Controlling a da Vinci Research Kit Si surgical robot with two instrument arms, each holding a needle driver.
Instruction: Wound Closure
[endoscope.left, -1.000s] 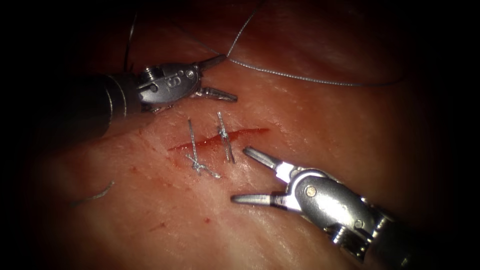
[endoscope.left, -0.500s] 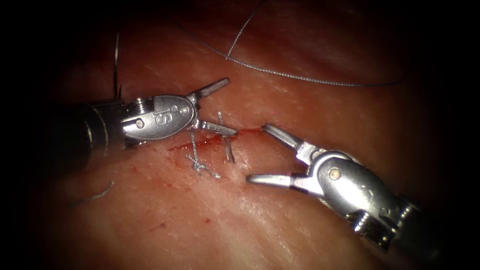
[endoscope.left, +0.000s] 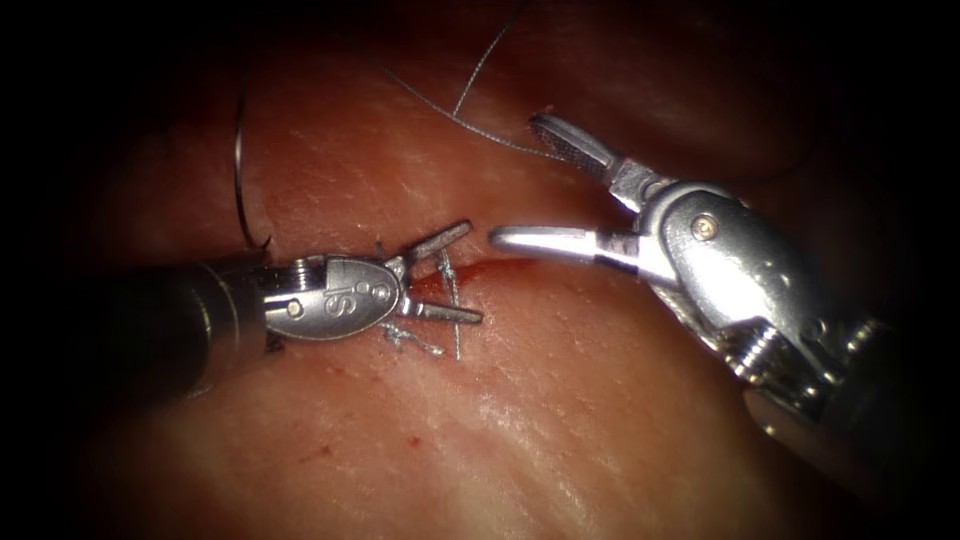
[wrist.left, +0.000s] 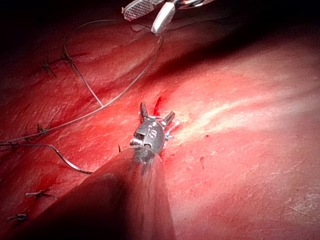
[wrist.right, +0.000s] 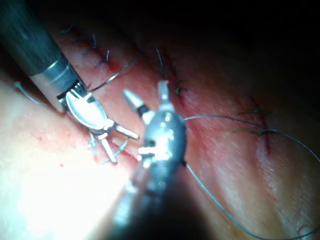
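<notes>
The tissue (endoscope.left: 560, 420) has a short red cut (endoscope.left: 505, 265) with two knotted stitches (endoscope.left: 447, 272) across its left part. My left tool (endoscope.left: 472, 272) lies over the cut, jaws open on either side of the right-hand stitch and holding nothing; it also shows as the left tool (wrist.left: 156, 114). My right tool (endoscope.left: 515, 180) hovers above the cut's right end, jaws wide open and empty, one tip close to the loose thread (endoscope.left: 480, 130). A thin dark curved strand (endoscope.left: 238, 150) rises behind the left tool; I cannot tell whether it is the needle.
Older stitched cuts (wrist.left: 65, 55) mark the tissue beyond this one, and another stitched cut (wrist.right: 262, 132) lies beside the long thread (wrist.right: 225, 117). The left tool's shaft (endoscope.left: 150, 320) covers the tissue left of the cut.
The left tool came down and right onto the cut, over the stitches. The right tool rose from below the cut up to the loose thread. Both stayed open.
</notes>
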